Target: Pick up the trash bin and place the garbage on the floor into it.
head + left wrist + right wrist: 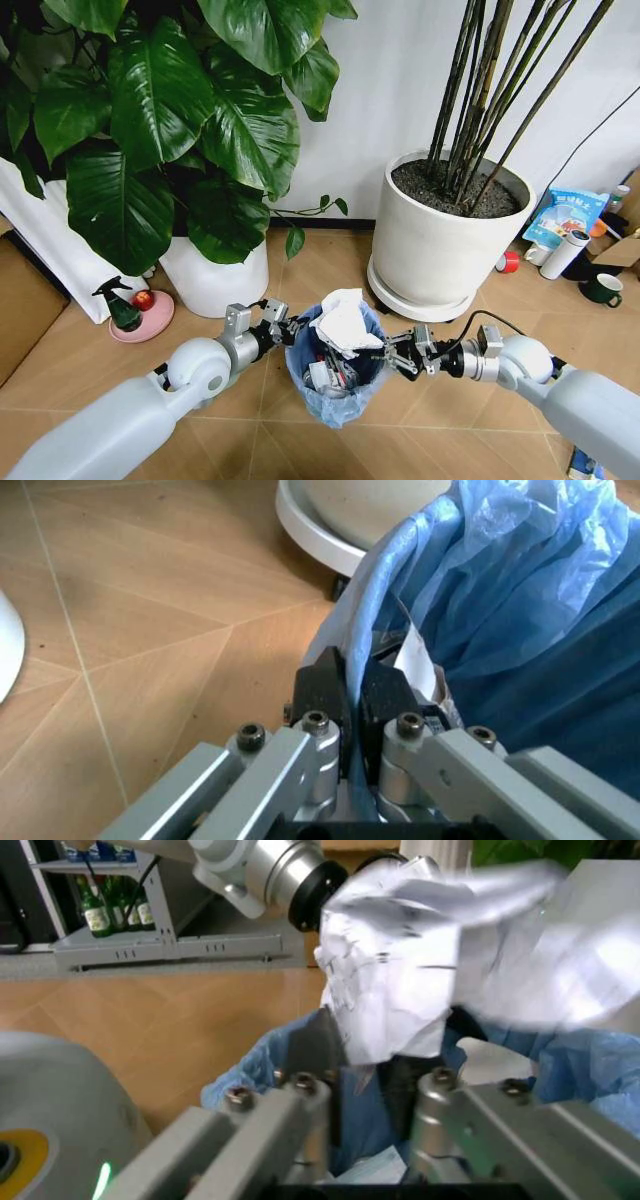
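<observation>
Trash bin, light with a soft, slippery blue bag, is being held at its left rim by the clenched left gripper, while crumpled white paper, featherweight and crushable, is being pinched over its mouth by the right gripper.

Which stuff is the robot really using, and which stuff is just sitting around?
Using:
trash bin, pinched at its bag rim by the left pincer
crumpled white paper, held over the bin by the right pincer

Just sitting around:
green spray bottle
white plant pot
green mug
</observation>
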Tool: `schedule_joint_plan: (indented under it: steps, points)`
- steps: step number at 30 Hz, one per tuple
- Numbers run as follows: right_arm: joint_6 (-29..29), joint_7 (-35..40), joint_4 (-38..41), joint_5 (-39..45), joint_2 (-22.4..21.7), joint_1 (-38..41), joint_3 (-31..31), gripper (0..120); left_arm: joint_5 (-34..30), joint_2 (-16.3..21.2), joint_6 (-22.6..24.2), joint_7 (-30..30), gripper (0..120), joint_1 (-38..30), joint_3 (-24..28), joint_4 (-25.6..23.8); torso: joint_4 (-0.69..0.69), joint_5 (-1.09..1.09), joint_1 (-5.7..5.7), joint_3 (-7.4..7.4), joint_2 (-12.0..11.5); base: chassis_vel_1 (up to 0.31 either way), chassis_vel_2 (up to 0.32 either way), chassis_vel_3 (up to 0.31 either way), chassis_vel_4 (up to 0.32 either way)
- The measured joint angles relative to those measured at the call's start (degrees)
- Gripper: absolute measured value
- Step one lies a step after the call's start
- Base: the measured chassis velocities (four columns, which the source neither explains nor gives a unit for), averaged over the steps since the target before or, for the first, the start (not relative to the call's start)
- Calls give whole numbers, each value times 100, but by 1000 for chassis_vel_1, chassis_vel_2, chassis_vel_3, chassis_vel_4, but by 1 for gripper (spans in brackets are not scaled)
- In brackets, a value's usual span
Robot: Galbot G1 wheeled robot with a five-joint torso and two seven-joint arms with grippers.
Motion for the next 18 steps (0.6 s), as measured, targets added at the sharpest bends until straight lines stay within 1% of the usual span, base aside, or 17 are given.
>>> schedule_joint_plan:
  steps: [2,3,6,7,8,9,10,11,12,13,15,16,17,18]
  points:
    - [-26,-3,36,-32,-56,-45,72,28,0,31,2,-6,0,38,-27,-16,1,-3,0,0,0,0,0,0,0]
    - [-26,-3,36,-32,-56,-45,72,28,0,31,2,-6,0,38,-27,-16,1,-3,0,0,0,0,0,0,0]
    - [-38,4,43,-66,-71,-63,115,41,-9,39,18,-35,0,62,-42,-59,0,-1,0,0,0,0,0,0,0]
    - [-38,4,43,-66,-71,-63,115,41,-9,39,18,-35,0,62,-42,-59,0,-1,0,0,0,0,0,0,0]
    - [-38,4,40,-73,-73,-63,116,46,-16,41,26,-46,0,66,-42,-69,0,-2,0,0,0,0,0,0,0]
    - [-39,4,39,-76,-76,-62,116,48,-19,43,30,-50,0,69,-42,-74,0,-2,0,0,0,0,0,0,0]
    - [-41,4,38,-80,-85,-61,116,56,-26,48,39,-59,0,76,-43,-86,0,-1,0,0,0,0,0,0,0]
    - [-41,4,38,-80,-85,-61,116,56,-26,48,39,-59,0,76,-43,-86,0,-1,0,0,0,0,0,0,0]
    - [-41,4,38,-81,-88,-61,116,60,-27,49,41,-63,0,79,-44,-89,0,-2,0,0,0,0,0,0,0]
    - [-43,5,38,-83,-100,-71,142,67,-35,65,52,-88,0,100,-60,-100,0,-2,0,0,0,0,0,0,0]
    - [-46,65,53,-56,-113,-167,302,75,-38,113,74,-122,0,177,-132,-128,0,-2,0,0,0,0,0,0,0]
    - [-61,273,57,26,-112,-268,470,80,-39,166,84,-133,0,252,-214,-131,0,-2,0,0,0,0,0,0,0]
    - [-61,273,57,26,-112,-268,470,80,-39,166,84,-133,0,252,-214,-131,0,-2,0,0,0,0,0,0,0]
    - [-85,435,47,53,-103,-324,571,83,-38,196,84,-137,0,293,-268,-123,0,-3,0,0,0,0,0,0,0]
